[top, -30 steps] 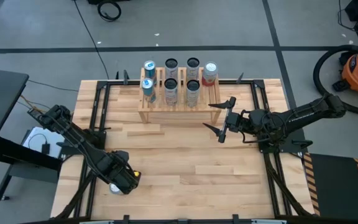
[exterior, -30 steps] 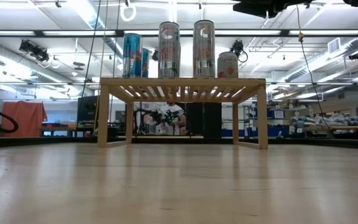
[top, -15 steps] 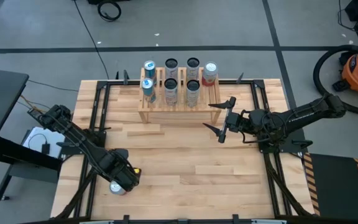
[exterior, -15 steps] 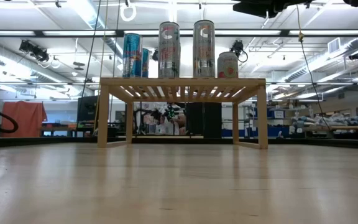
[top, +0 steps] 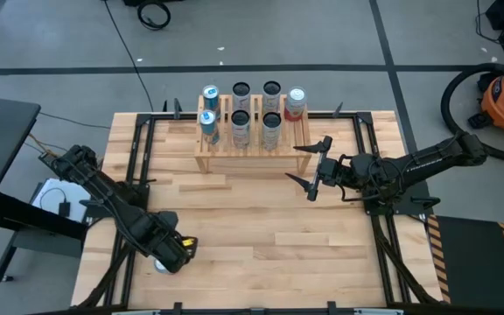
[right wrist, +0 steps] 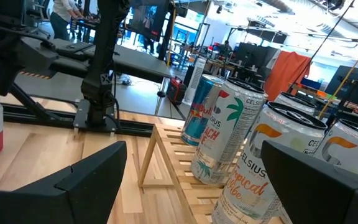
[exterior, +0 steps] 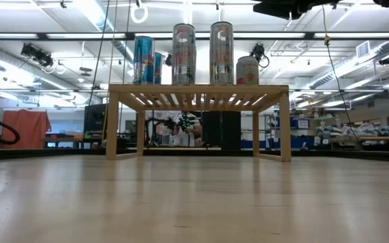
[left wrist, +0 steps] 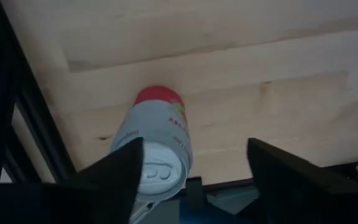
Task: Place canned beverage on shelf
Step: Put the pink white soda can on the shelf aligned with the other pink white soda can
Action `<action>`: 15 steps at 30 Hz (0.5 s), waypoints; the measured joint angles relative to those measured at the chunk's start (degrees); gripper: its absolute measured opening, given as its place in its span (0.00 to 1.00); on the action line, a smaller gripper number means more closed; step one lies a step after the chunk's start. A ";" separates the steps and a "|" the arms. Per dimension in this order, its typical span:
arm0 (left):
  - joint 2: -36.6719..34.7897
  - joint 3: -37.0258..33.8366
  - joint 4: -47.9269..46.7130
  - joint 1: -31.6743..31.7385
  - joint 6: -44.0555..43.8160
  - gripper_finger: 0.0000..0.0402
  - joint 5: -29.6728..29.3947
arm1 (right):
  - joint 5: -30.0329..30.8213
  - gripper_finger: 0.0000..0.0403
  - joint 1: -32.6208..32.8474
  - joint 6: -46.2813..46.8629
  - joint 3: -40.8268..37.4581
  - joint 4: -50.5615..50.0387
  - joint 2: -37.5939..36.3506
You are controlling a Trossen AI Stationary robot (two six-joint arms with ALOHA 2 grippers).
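The left tool (top: 170, 254) is hovering at the lower left of the surface (top: 322, 254), fingers spread wide above an upright can (left wrist: 157, 146), not gripping it. The shelf (top: 250, 147) is sitting at the upper middle of the high view, carrying seven upright cans. The right tool (top: 313, 170) is hanging wide open and empty, just right of the shelf's front corner.

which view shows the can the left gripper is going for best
The left wrist view: the can shows large between the open fingers. The high view shows only a sliver under the left gripper; the other two miss it.
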 joint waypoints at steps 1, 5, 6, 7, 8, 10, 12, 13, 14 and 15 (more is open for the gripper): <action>0.00 0.00 0.01 -0.44 -0.42 0.74 0.41 | 0.00 0.95 0.00 0.00 0.00 0.00 0.00; 0.57 -0.02 0.48 -2.66 -2.92 0.89 2.46 | 0.00 0.95 0.00 -0.01 0.00 0.00 0.00; 0.61 -0.02 0.44 -3.42 -3.54 0.92 3.01 | 0.00 0.95 0.00 -0.02 0.00 -0.01 0.00; 0.56 -0.02 0.37 -4.12 -4.28 0.94 3.38 | 0.00 0.95 0.00 -0.01 0.00 0.01 0.00; 0.58 -0.02 0.39 -4.77 -4.88 0.95 3.39 | 0.00 0.95 0.00 0.00 0.00 0.00 0.00; 1.28 -0.03 0.48 -5.83 -6.05 0.97 3.13 | 0.00 0.95 -0.01 -0.01 0.00 0.00 0.00; 1.86 -0.07 0.68 -6.71 -6.88 0.98 2.98 | 0.00 0.95 0.00 -0.02 0.00 0.00 0.00; 2.19 -0.04 1.00 -6.92 -7.07 0.98 3.07 | -0.02 0.95 0.00 0.00 0.00 0.00 0.00; 2.64 -0.04 1.50 -7.02 -7.19 0.98 3.15 | -0.01 0.95 -0.01 -0.01 0.00 0.02 0.00; 3.09 -0.06 1.77 -7.02 -7.33 0.98 3.15 | -0.01 0.95 -0.02 -0.01 0.00 0.08 0.00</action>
